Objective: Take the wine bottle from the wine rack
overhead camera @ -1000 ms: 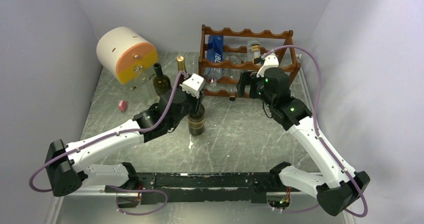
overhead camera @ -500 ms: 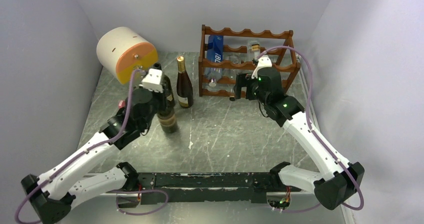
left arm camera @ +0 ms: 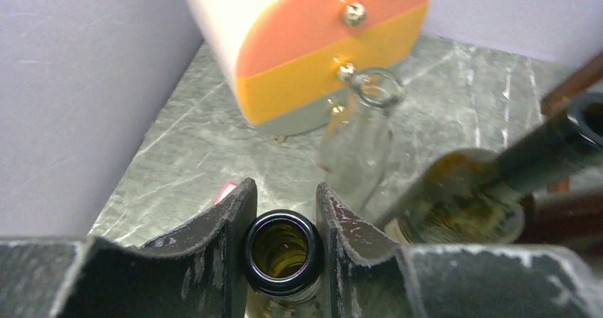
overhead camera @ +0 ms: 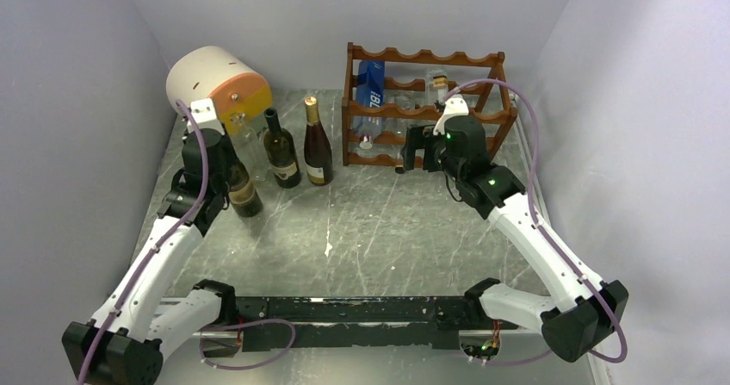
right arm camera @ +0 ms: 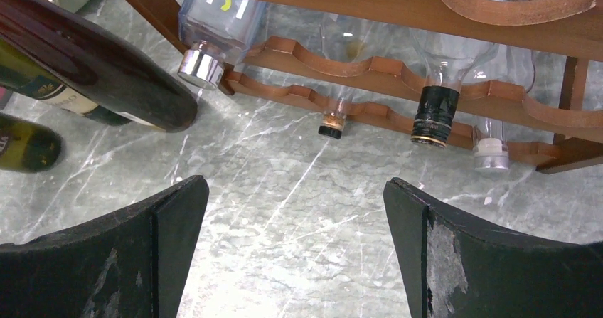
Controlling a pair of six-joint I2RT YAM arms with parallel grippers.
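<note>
Left gripper (left arm camera: 284,215): fingers clamped tight on the neck of an upright wine bottle (left arm camera: 283,250), at the left side of the table (overhead camera: 387,230), well apart from the wine rack (overhead camera: 426,58). Right gripper (right arm camera: 295,190): fingers spread wide, holding nothing, facing the rack's lower tier, far right.

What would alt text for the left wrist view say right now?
The left gripper is shut on the open neck of a dark wine bottle, seen from above. Behind it on the marble table are a clear glass bottle and an orange-and-yellow drum, with a second dark bottle at right.
</note>
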